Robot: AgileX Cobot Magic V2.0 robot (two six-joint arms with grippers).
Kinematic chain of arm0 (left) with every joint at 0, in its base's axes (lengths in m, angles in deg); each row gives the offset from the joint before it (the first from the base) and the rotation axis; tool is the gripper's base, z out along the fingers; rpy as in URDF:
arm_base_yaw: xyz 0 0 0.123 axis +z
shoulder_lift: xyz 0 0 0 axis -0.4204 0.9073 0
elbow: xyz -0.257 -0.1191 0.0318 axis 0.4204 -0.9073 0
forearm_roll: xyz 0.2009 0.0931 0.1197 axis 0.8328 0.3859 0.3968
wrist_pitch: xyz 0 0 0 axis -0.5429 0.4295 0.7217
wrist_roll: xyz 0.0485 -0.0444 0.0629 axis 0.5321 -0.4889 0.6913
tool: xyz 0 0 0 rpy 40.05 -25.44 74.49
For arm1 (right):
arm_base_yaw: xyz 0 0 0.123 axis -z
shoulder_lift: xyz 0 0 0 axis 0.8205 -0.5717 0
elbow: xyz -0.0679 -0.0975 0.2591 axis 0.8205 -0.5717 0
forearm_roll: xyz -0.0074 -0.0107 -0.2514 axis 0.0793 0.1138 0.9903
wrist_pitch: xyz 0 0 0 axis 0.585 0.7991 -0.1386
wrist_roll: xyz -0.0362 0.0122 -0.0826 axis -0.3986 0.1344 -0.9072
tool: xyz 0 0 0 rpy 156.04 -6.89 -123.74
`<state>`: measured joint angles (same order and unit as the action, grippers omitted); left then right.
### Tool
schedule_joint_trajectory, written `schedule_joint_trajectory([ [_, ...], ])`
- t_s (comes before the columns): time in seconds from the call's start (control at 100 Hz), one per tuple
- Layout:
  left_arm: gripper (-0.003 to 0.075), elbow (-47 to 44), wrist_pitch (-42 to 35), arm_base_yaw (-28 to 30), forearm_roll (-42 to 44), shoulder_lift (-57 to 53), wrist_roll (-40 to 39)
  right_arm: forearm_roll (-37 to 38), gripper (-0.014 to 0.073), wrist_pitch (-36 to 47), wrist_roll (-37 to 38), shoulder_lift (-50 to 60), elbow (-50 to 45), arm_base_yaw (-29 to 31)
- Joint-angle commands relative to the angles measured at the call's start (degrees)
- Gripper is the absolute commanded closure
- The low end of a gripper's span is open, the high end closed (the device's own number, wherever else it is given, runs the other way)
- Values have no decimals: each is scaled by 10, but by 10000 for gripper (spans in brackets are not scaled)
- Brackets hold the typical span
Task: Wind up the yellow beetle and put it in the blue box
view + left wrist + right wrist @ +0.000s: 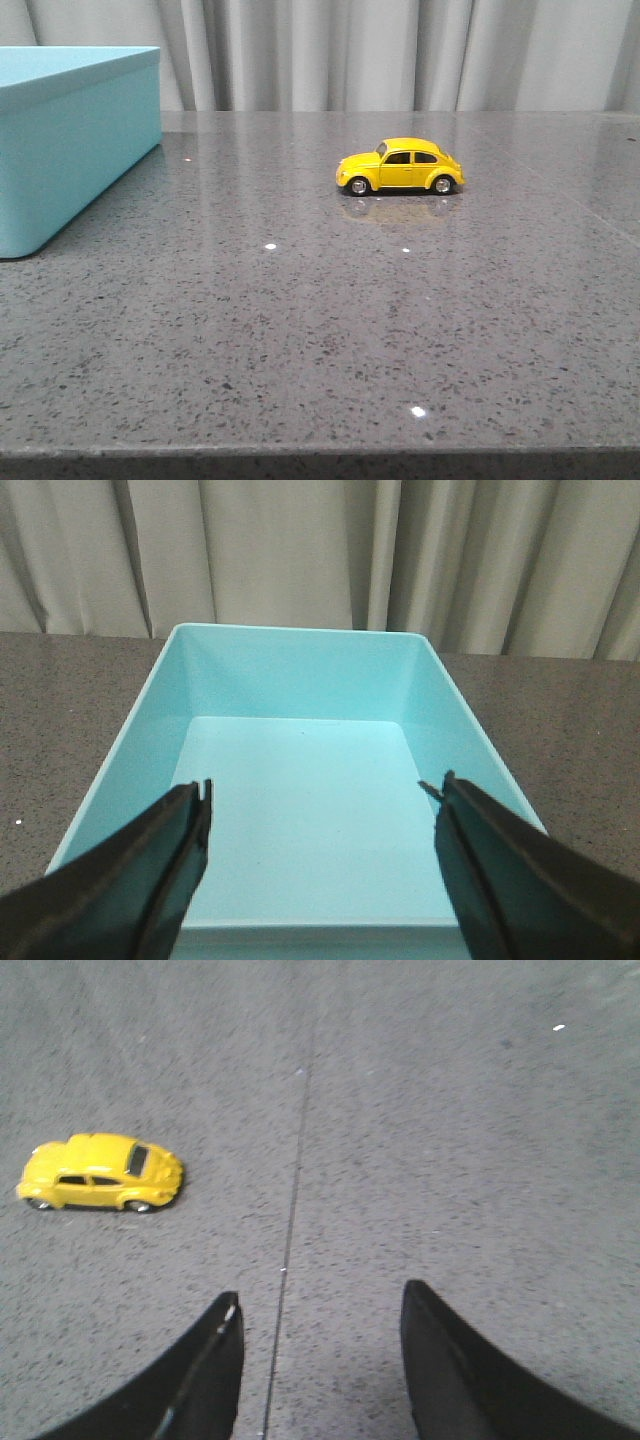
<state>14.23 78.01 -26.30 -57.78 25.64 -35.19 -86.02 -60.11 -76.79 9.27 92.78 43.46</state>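
Observation:
The yellow beetle (pixel 401 167) stands on its wheels on the grey table, right of centre, nose to the left. It also shows in the right wrist view (pixel 101 1173). The blue box (pixel 70 140) stands at the far left, open on top. In the left wrist view its inside (pixel 300 810) is empty. My left gripper (pixel 325 790) is open above the box's near rim, holding nothing. My right gripper (pixel 320 1305) is open above bare table, apart from the beetle. Neither gripper shows in the front view.
The grey speckled table (pixel 320 330) has a front edge at the bottom of the front view. A thin seam (pixel 292 1210) runs across the tabletop under my right gripper. Grey curtains (pixel 400 50) hang behind the table.

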Motion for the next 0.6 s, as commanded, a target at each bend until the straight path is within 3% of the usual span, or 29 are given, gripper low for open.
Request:
schedule_joint_trajectory([
  [0.0,260,19,-49,-4,-7,8,0,4,210,0,-2,-47,67,-23],
  [0.2,260,19,-49,-4,-7,8,0,-14,187,-74,11,-164,183,-78],
  [0.4,260,19,-49,-4,-7,8,0,-16,15,-152,44,-276,295,-119],
  [0.59,260,19,-49,-4,-7,8,0,-16,12,-221,80,-370,402,-158],
])
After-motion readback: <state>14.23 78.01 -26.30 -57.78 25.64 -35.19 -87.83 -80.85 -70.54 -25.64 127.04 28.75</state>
